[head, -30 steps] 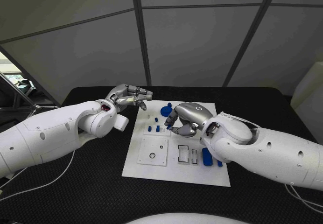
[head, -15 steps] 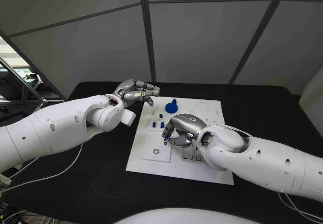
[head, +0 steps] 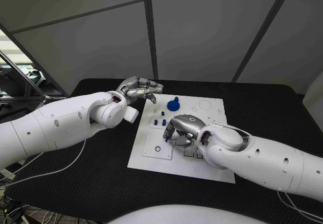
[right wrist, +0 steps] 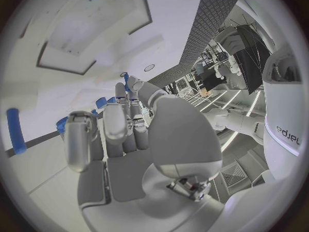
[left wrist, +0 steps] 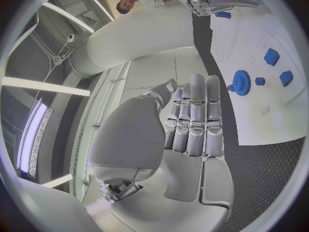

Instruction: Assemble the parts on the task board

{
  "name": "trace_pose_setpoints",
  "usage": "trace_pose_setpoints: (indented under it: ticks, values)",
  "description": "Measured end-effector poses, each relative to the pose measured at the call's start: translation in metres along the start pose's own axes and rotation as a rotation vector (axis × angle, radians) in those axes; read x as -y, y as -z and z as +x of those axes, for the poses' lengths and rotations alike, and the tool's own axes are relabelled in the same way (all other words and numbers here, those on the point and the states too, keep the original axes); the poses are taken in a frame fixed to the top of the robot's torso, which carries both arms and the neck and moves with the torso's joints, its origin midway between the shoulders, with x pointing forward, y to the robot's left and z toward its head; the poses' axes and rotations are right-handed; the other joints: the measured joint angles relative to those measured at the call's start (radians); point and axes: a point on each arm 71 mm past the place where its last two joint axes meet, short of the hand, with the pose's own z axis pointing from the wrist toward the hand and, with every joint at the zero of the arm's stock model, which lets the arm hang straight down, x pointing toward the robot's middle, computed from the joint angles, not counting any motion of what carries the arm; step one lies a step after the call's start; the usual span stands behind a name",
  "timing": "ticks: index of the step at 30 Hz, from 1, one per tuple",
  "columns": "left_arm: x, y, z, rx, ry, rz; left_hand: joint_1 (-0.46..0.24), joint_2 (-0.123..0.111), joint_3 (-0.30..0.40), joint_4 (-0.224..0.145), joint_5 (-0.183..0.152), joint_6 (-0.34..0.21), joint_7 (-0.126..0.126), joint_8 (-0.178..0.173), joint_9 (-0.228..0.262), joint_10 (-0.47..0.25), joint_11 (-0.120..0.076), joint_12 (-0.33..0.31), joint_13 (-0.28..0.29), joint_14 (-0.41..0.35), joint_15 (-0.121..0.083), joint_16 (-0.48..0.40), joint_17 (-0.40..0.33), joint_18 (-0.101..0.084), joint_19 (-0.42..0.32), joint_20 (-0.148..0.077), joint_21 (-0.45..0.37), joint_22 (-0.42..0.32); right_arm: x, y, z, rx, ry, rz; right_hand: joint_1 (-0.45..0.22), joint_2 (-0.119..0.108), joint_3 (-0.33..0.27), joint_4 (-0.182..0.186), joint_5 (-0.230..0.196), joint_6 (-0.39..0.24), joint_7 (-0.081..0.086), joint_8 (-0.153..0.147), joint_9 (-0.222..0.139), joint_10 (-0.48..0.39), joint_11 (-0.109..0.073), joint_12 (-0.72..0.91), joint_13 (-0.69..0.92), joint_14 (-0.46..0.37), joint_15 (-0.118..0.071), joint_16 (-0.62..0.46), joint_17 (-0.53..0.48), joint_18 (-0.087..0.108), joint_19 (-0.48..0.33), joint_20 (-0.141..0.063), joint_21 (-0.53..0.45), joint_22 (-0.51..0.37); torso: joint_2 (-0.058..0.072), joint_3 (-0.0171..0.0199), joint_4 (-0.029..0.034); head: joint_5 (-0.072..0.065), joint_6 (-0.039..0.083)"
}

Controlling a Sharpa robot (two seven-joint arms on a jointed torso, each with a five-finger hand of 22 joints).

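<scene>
Black table (head: 80, 182), grey panel walls behind; carried the white task board (head: 176, 165). Right robot hand (head: 183, 132) hung low over the board's middle, fingers curled, pinching a small blue part (head: 167, 138) at the fingertips. Blue gear (head: 173, 105) and small blue parts (head: 158, 122) lay just beyond it. Left robot hand (head: 140, 88) hovered past the board's far corner, fingers straight and close together, holding nothing. Stood much as half a second before. No readable writing on the board.

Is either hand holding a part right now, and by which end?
The right hand pinches a small blue peg by its upper end between its fingers; the left hand holds nothing.
</scene>
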Motion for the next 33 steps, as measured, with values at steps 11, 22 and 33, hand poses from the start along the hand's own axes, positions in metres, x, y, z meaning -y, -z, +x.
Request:
trace_pose_setpoints:
  ticks: [11,22,33]
  values:
    - [-0.0001,0.0002,-0.0004,-0.001,0.001,0.000,0.000,0.000,0.000,0.000,0.000,0.000,0.000,0.000,0.000,0.000,0.000,0.000,0.001,0.000,0.000,0.000,0.000,0.000,0.000,0.000,0.000,0.000,0.0027,0.0000,0.0016,-0.013,0.022,0.008,0.000,0.000,0.000,0.000,0.000,0.001,0.001,-0.003,0.001,0.000,0.000,0.000,0.000,0.000,0.000,0.000,0.000,0.000,0.000,0.000,0.000,0.000,-0.001,-0.0007,-0.0001,0.004,-0.004]
    - [-0.0003,0.0002,-0.0010,-0.002,0.002,-0.001,0.000,0.000,0.000,0.000,0.000,0.000,0.000,0.000,0.000,0.000,0.000,0.000,0.000,0.000,0.000,-0.006,0.000,0.000,0.000,0.000,0.000,0.000,0.0014,0.0006,0.0015,-0.008,0.039,0.007,0.000,0.000,0.000,0.000,0.000,0.002,0.002,-0.002,0.000,0.000,0.000,0.000,0.000,0.000,0.000,0.000,0.000,0.000,0.000,0.000,0.000,0.000,-0.001,-0.0004,-0.0004,0.006,-0.005]
    - [-0.0003,0.0000,-0.0007,-0.005,0.003,-0.001,0.000,0.000,0.000,0.000,0.000,0.000,0.000,0.000,0.000,0.000,0.000,0.000,0.000,0.000,0.000,-0.006,-0.001,0.000,0.000,0.000,-0.004,-0.001,-0.0024,-0.0029,0.0030,-0.019,0.047,0.005,-0.026,-0.004,-0.015,0.002,0.000,-0.010,0.012,-0.011,0.000,-0.015,0.014,-0.011,-0.009,0.000,0.000,0.000,-0.012,0.000,0.000,0.000,-0.007,0.000,-0.001,-0.0009,-0.0004,0.006,-0.004]
